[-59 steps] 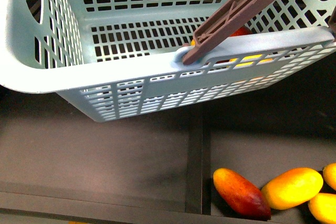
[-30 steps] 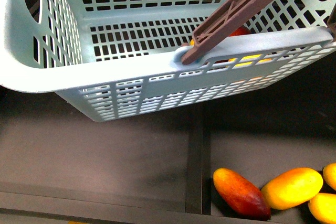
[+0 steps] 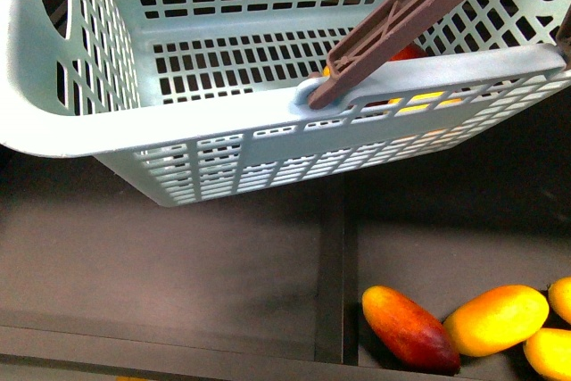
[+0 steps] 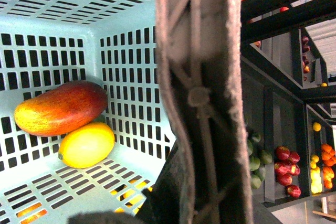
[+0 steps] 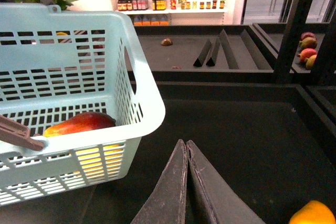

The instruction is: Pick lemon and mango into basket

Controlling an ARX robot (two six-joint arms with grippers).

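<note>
The light teal basket (image 3: 223, 127) hangs lifted above the dark shelf, with its brown hoop handle (image 3: 401, 15) slanting up to the right. In the left wrist view my left gripper (image 4: 181, 192) is shut on that handle (image 4: 202, 77). Inside the basket (image 4: 126, 51), against a corner, lie the dark red mango (image 4: 60, 107) and, touching it, the yellow lemon (image 4: 86, 144). My right gripper (image 5: 186, 142) is shut and holds nothing, just beside the basket's corner (image 5: 142, 82) over the dark shelf floor. The mango (image 5: 79, 123) shows over the rim there.
A pointed red-orange mango (image 3: 409, 327) and long yellow mangoes (image 3: 496, 318) lie loose on the shelf at the front right. A black divider (image 3: 330, 265) splits the shelf floor. Side shelves hold green fruit (image 4: 257, 161) and red fruit (image 4: 286, 169). Black wedge dividers (image 5: 215, 51) stand further back.
</note>
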